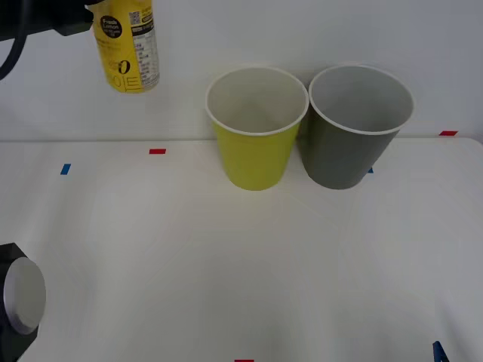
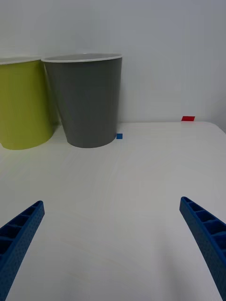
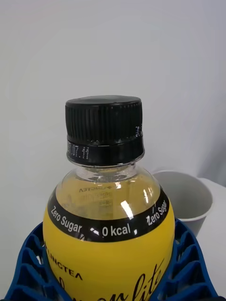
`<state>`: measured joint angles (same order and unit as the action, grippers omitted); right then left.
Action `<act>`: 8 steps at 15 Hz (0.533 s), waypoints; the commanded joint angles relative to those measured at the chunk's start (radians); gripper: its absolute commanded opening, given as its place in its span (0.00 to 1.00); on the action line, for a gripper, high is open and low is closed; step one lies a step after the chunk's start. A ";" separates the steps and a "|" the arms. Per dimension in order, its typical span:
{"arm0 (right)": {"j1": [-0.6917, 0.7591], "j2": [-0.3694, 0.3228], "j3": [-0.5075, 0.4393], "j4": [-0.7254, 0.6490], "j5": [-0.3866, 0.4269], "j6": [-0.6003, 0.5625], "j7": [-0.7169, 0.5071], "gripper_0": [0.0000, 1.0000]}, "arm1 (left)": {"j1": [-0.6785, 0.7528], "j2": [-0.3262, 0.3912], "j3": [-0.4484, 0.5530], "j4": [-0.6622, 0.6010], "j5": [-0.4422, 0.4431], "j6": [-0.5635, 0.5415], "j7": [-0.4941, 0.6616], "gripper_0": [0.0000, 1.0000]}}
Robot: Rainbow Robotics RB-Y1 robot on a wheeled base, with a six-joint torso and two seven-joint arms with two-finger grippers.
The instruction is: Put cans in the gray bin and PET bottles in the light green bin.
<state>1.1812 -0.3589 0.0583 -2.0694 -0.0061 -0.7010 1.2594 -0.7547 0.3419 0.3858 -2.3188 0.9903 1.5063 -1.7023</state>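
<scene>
The left arm reached in from the upper left corner of the front view, raised high above the table, and its left gripper [image 3: 110, 277] was clenched around the yellow-labelled PET bottle [image 1: 128, 45], the blue ribbed fingers [image 3: 30, 263] cupping both sides of the bottle's shoulder. In the front view the bottle hung in the air below the dark arm hardware, its long axis close to vertical with a slight tilt, the base lowest and well clear of the white table [image 1: 226, 271]. In the left wrist view the black cap [image 3: 104, 129] pointed away from the fingers, with a clear neck and a black band reading "Zero Sugar 0 kcal" just beneath it. Beyond the held bottle, to the right of the left gripper and lower down, stood the light green bin [image 1: 256, 128], upright with its mouth open upward, and the gray bin [image 1: 358, 124] stood just beside it on the far side, their rims almost touching. The right gripper [image 2: 113, 244] hovered low over the table with its blue fingers spread wide apart and nothing between them; the gray bin stood ahead of it, and the light green bin next to that.
</scene>
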 commanded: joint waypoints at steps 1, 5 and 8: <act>0.000 0.000 0.000 0.000 0.000 0.000 0.000 1.00 | -0.002 -0.007 -0.117 0.108 -0.064 -0.147 -0.011 0.00; 0.000 0.000 0.000 0.000 0.000 0.000 0.000 1.00 | -0.051 -0.007 -0.229 0.289 -0.104 -0.316 -0.066 0.00; 0.000 0.000 0.000 0.000 0.000 0.000 0.000 1.00 | -0.069 -0.009 -0.309 0.394 -0.111 -0.459 -0.126 0.00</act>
<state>1.1812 -0.3589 0.0583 -2.0693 -0.0061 -0.7010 1.2594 -0.8191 0.3341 0.1121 -1.9586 0.8834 1.1035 -1.8160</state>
